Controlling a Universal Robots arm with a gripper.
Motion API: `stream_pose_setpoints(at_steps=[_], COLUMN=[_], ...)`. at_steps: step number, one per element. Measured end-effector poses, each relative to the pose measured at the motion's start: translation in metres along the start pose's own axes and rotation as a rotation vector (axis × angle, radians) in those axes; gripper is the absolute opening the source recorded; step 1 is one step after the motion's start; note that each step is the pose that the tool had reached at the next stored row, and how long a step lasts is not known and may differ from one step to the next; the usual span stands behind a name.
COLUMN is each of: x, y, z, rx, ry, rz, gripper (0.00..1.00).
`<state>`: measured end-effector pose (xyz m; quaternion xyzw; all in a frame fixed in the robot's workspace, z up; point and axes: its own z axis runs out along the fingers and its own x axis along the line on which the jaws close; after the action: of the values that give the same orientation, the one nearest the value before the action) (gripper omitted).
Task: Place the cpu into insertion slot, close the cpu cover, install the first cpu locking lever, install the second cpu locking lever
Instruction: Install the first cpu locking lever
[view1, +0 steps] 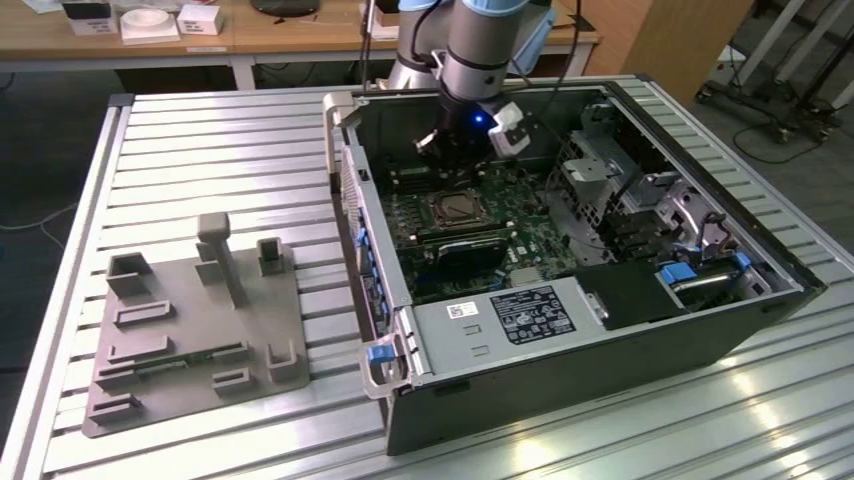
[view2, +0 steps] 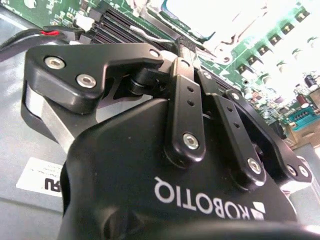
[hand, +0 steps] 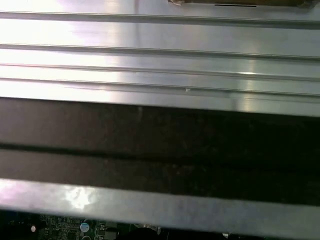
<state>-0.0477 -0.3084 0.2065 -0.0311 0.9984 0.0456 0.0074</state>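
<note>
Hand (view1: 454, 152) above insertion slot (view1: 457, 209), inside case (view1: 747, 330) walls.

My arm (view1: 478, 40) is a grey tube with a black joint band, and black cables run along it. A small blue light glows near my wrist, beside a white block. In the second wrist view my gripper body (view2: 165, 200) is glossy black with white lettering. Black link bars are pinned on with round silver screws, and silver metal shows at the knuckle edges.
</note>
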Motion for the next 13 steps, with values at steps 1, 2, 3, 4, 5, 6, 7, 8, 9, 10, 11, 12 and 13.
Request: stream_pose_setpoints(at_steps=[1, 2, 3, 4, 5, 6, 7, 8, 9, 10, 11, 12, 13], x=[-0.0009, -0.0016, -0.0022, -0.0030, -0.0037, -0.0043, -0.0051, -0.0057, -0.0064, -0.0068, -0.0069, -0.0070, -0.0070], y=[-0.0001, -0.0002, -0.0002, -0.0003, -0.0004, -0.0004, -0.0005, -0.0005, -0.0006, -0.0006, -0.0006, -0.0006, -0.0006], z=[0.0004, 0.0007, 0.0010, 0.0013, 0.0015, 0.0016, 0.0018, 0.0019, 0.0021, 0.0022, 0.0023, 0.0024, 0.0026], rx=[0.0001, 0.0001, 0.0000, 0.0000, 0.0001, 0.0000, 0.0000, 0.0000, 0.0000, 0.0001, 0.0000, 0.0000, 0.0000], ry=[0.0001, 0.0001, 0.0000, 0.0000, 0.0000, 0.0000, 0.0000, 0.0000, 0.0000, 0.0000, 0.0000, -0.0001, -0.0001], rz=[0.000, 0.000, 0.000, 0.000, 0.000, 0.000, 0.000, 0.000, 0.000, 0.000, 0.000, 0.000, 0.000], gripper=[0.11, 0.11, 0.11, 0.11, 0.11, 0.11, 0.11, 0.11, 0.11, 0.11, 0.11, 0.11, 0.11])
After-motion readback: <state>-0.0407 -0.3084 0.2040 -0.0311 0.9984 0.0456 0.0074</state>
